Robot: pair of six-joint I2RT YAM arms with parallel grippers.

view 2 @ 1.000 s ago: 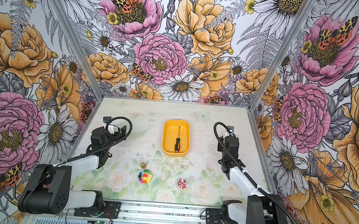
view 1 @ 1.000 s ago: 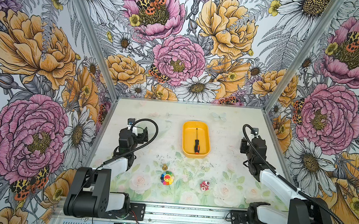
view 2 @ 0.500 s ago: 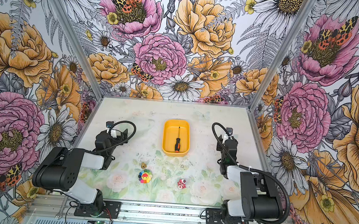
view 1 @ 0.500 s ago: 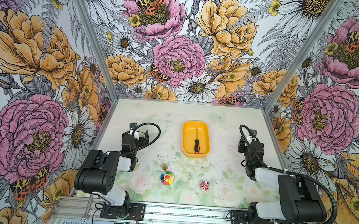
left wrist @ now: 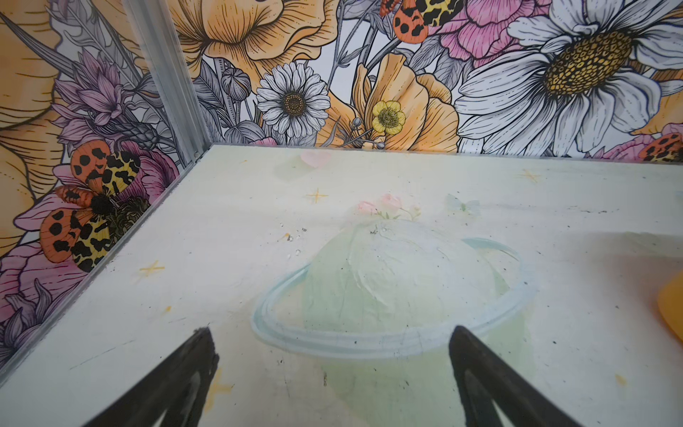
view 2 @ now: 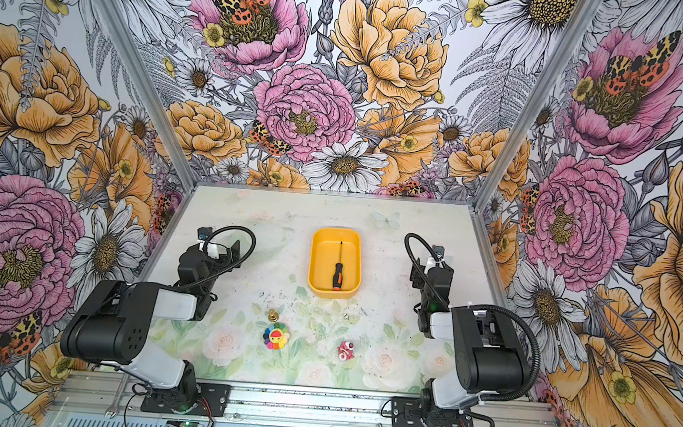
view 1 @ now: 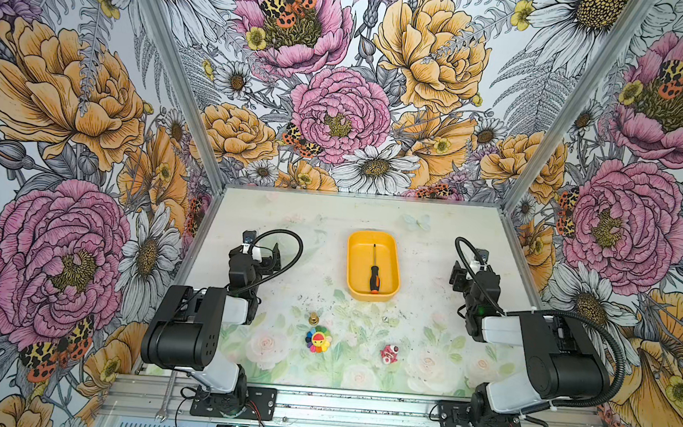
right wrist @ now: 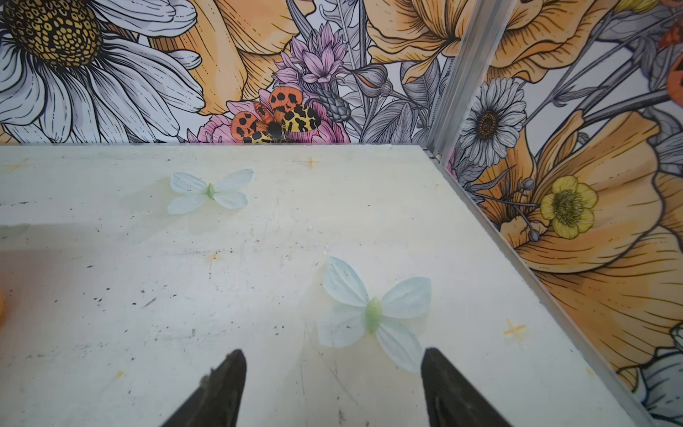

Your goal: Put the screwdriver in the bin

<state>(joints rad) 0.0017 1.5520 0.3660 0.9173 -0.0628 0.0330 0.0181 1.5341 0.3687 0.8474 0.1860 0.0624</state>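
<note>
The screwdriver point(view 1: 374, 269) lies flat inside the yellow-orange bin point(view 1: 351, 265) (handle toward the robot), so the task looks done, with the left gripper point(left wrist: 331, 329) and right gripper point(right wrist: 332, 351) both spread, empty and well apart from it.

left pincer point(left wrist: 332, 331): jaws apart, empty | right pincer point(right wrist: 332, 353): jaws apart, empty

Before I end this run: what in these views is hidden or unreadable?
The screwdriver, both top views: tip type too small to tell.
The bin, left wrist view: only an edge shows, cut off by the frame, so its contents are unseen there.
The red-and-white trinket, both top views: too small to identify.
</note>
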